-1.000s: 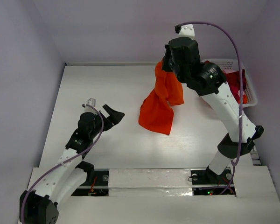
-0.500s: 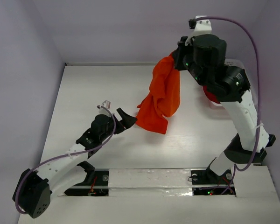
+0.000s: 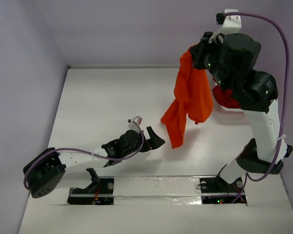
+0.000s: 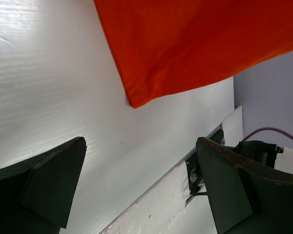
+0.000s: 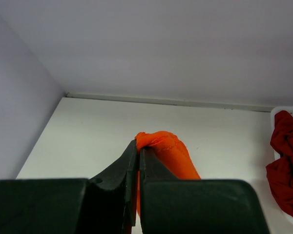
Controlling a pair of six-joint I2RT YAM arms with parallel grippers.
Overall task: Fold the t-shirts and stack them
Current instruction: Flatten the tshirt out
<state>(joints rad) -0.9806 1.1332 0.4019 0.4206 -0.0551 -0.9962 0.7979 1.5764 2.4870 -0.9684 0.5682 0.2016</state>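
My right gripper (image 5: 137, 146) was closed tight on the orange shirt (image 3: 193, 97) hanging below it, and my left gripper (image 4: 141, 142), wide open and empty, needed, I think, to take the corner (image 4: 134, 100) just ahead deeply.

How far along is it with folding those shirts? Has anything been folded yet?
Nothing looks folded or stacked yet. In hand: the right gripper is pinching the orange t-shirt, which hangs bunched over the table, and the open left gripper sits near its lower corner. Left to do: spread and fold that one, then the crimson shirts crumpled in the white basket.
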